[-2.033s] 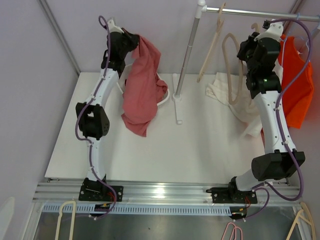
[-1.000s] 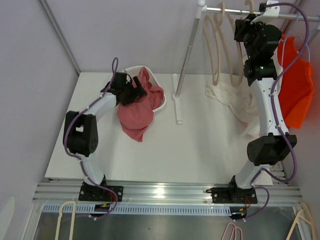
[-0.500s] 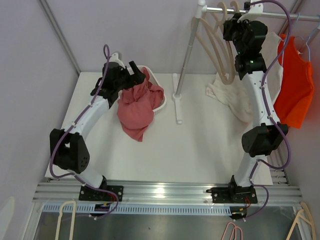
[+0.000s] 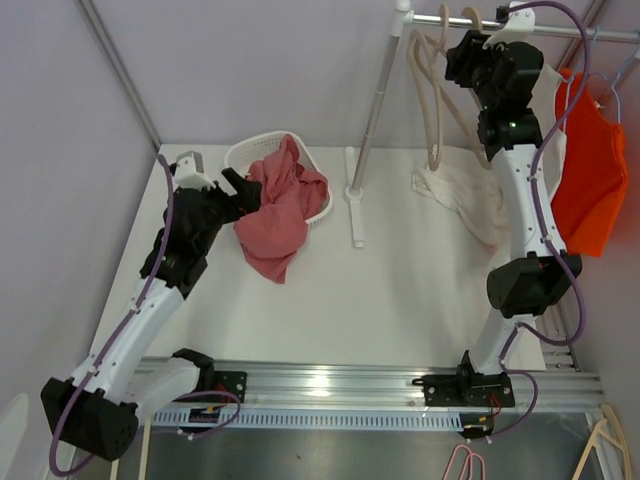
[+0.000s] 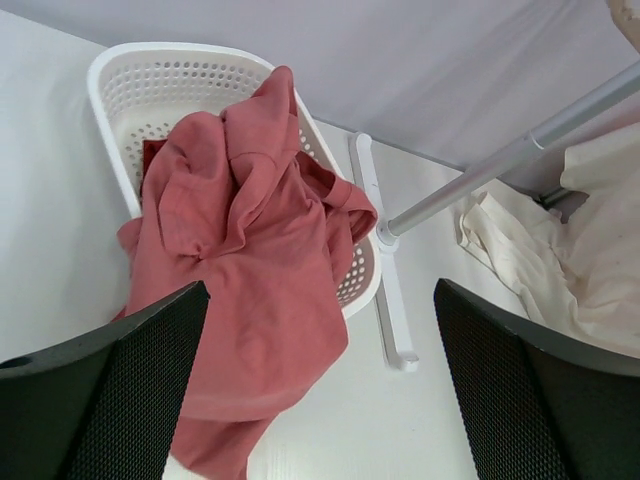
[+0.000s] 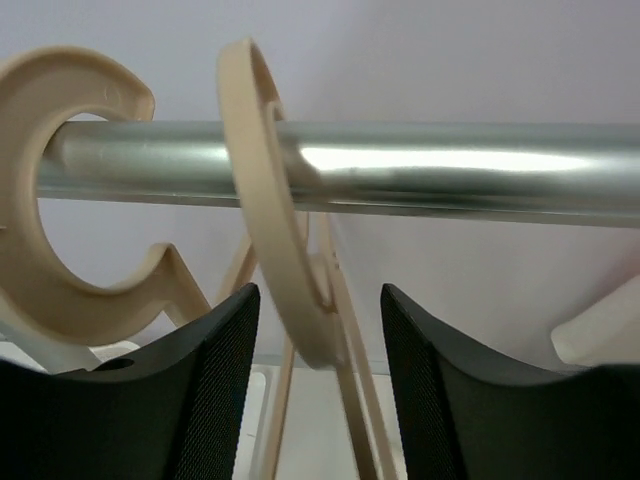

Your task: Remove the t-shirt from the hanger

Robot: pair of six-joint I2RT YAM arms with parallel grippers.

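Note:
A red t-shirt lies draped over the white basket, half spilling onto the table. My left gripper hovers just left of it, open, with nothing between its fingers. My right gripper is up at the metal rail, open, its fingers standing apart on either side of a bare beige hanger whose hook rests over the rail. An orange t-shirt hangs at the far right.
A second beige hook sits on the rail beside the first. A cream t-shirt lies crumpled on the table under the rail. The rack's pole and foot stand between basket and cream shirt.
My right gripper has opened off the hanger hook, leaving the hanger on the rail. My left arm has drawn back down and left from the basket; the red t-shirt stays there.

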